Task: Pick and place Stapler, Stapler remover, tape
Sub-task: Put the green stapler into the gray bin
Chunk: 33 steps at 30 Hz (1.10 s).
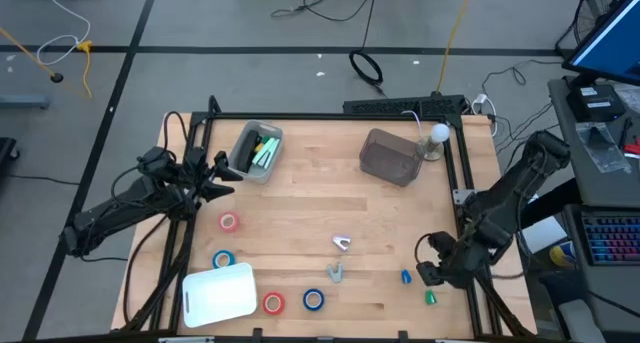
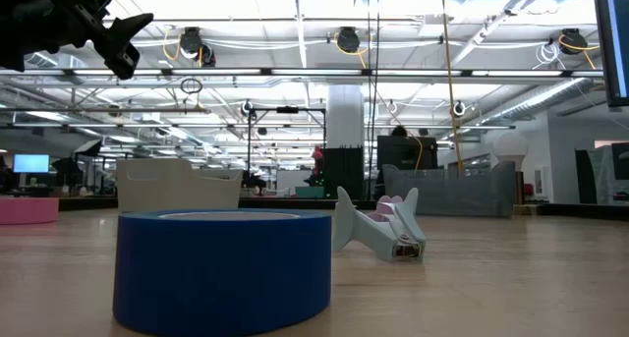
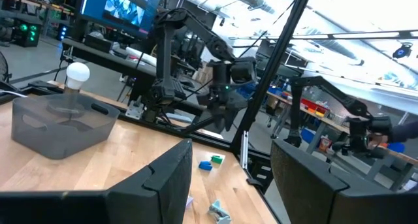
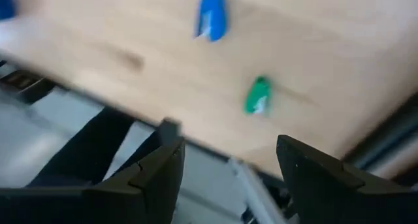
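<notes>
Left gripper [image 1: 222, 175] is held open and empty above the table's far left, beside the clear bin [image 1: 256, 150]; right gripper [image 1: 428, 273] is held open and empty at the near right edge, close to the blue stapler [image 1: 406, 277] and green stapler [image 1: 431, 297]. Tape rolls are scattered near left: red [image 1: 229, 222], blue [image 1: 222, 259], red [image 1: 273, 303], blue [image 1: 314, 300]; two staple removers [image 1: 342, 244] are seen at near centre; a grey bin [image 1: 390, 157] is seen far right.

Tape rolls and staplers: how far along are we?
It looks partly done. Four tape rolls lie loose on the table, as do the blue stapler and green stapler. Both bins hold no rolls. Nothing is in hand: left gripper and right gripper are open and empty.
</notes>
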Tool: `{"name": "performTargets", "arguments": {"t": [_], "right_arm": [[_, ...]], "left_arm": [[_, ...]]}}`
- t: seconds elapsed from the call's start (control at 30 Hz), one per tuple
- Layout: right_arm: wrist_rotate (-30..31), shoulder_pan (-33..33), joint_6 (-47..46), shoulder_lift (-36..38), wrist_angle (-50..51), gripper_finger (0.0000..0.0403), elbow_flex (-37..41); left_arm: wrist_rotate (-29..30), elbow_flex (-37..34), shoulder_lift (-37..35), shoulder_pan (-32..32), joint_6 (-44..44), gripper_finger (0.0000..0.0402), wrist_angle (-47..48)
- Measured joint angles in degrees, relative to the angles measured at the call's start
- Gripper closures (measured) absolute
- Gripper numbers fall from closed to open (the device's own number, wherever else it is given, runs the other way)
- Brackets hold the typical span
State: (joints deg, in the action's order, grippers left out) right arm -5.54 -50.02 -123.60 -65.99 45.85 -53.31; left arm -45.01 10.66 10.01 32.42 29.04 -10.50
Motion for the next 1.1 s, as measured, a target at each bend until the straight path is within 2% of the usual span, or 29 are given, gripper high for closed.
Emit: {"name": "performTargets", "arguments": {"t": [0.1,0.2,0.47,0.63,0.97,1.1], "right_arm": [[2.82,-1.21,-2.98,-3.39,4.36,0.0165,-2.77],[5.7,-2.32,-6.32,-5.41,4.66,0.0165,-4.35],[5.46,-5.44,-14.08,-7.26,4.94,0.0165,-4.33],[5.48,-6.16,-13.0,-7.3,4.46,0.0165,-4.33],[5.72,-6.15,-1.8,-7.32,-0.32,0.0165,-4.27],[5.66,-6.14,-0.39,-7.32,-1.03,0.0165,-4.27]], "left_arm": [[0.0,0.0,-0.01,0.0,0.02,0.0195,0.0],[-0.02,0.0,-0.01,0.0,0.22,0.0195,0.02],[-0.02,0.0,-0.01,0.0,-0.2,0.0195,0.02],[0.0,0.0,0.01,0.0,-0.07,0.0195,0.02],[0.0,0.0,0.02,0.0,-0.02,0.0195,0.02],[0.0,0.0,-0.01,0.01,-0.02,0.0195,0.02]]}}
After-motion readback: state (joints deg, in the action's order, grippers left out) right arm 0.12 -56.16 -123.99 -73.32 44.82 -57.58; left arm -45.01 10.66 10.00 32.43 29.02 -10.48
